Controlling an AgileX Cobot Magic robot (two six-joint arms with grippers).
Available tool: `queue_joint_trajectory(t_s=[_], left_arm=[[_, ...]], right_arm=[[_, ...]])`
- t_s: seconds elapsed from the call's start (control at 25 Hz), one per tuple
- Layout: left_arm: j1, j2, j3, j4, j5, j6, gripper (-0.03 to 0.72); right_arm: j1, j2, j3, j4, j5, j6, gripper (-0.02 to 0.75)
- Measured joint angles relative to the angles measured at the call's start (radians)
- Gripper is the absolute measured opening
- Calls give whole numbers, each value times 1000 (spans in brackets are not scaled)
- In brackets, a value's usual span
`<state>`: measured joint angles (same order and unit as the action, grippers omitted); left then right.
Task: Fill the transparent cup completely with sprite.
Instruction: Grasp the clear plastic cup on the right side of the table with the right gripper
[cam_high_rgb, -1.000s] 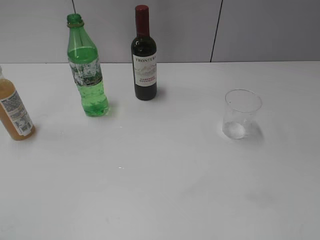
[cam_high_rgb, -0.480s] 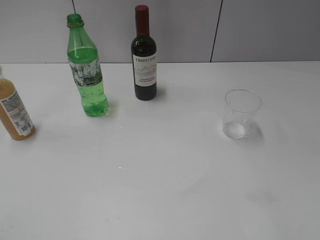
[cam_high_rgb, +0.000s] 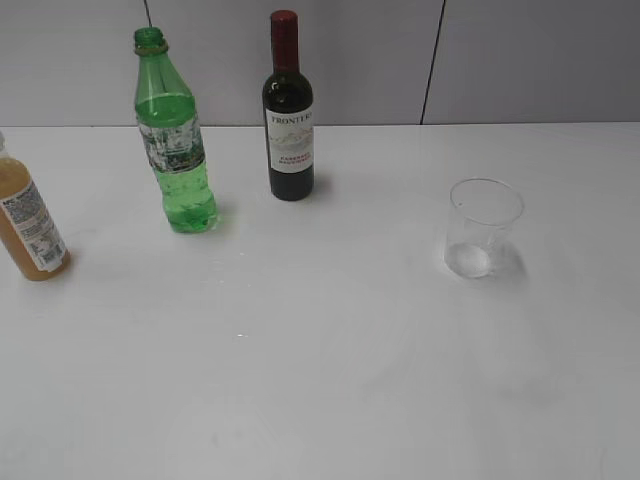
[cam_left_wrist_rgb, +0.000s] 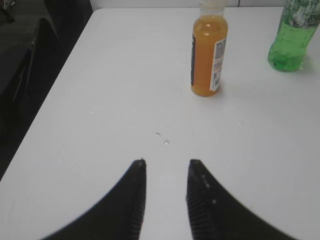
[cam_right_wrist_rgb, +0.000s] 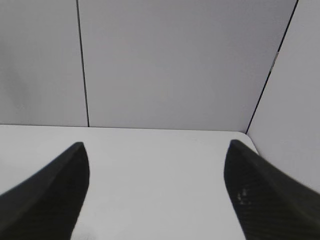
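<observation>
While neither arm shows up in the exterior view, everything on the white counter (cam_high_rgb: 330, 380) is easy to see. The transparent cup (cam_high_rgb: 484, 228) stands upright and empty-looking at about 3 o'clock, well apart from the bottles. The green bottle (cam_high_rgb: 174, 135) holding the sprite (cam_high_rgb: 186, 200) is at roughly 10 o'clock, upright, no cap on it — liquid reaches most of the way up. Just beside it at 12 o'clock is a dark wine bottle (cam_high_rgb: 288, 112) with a red cap, not touching. An orange juice bottle (cam_high_rgb: 28, 228) sits at 9 o'clock at the exterior view's left edge. Nothing stands between the green bottle and the cup, just bare counter.

The left hand (cam_left_wrist_rgb: 166, 200) hovers over the counter with its fingers a narrow gap apart, holding nothing; the juice bottle is at its 12 o'clock. The right hand (cam_right_wrist_rgb: 155, 195) is spread wide — also holding nothing, facing the grey wall (cam_right_wrist_rgb: 175, 60).
</observation>
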<state>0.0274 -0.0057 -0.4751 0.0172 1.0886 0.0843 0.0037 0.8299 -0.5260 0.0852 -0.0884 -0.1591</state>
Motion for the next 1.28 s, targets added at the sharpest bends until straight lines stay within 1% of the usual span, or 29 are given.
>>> queue_joint_trajectory(t_s=[0.16,0.24,0.36,0.48,0.6,1.0,1.12,1.28], left_arm=[[0,0,0,0,0,0,228],[0,0,0,0,0,0,228],[0,0,0,0,0,0,228],[0,0,0,0,0,0,228],[0,0,0,0,0,0,228],[0,0,0,0,0,0,228],[0,0,0,0,0,0,228],[0,0,0,0,0,0,228]], right_arm=[[4,142,0,0,-83,37,633],[25,199,0,0,-112,47,632],[98,280,0,-2,-164,53,630],[186,365,3,-34,-223,54,624],[229,424,35,-42,-296,54,621],[233,469,220,-55,-538,89,613],[233,492,249,-85,-590,104,613],[233,567,254,-155,-694,159,611]])
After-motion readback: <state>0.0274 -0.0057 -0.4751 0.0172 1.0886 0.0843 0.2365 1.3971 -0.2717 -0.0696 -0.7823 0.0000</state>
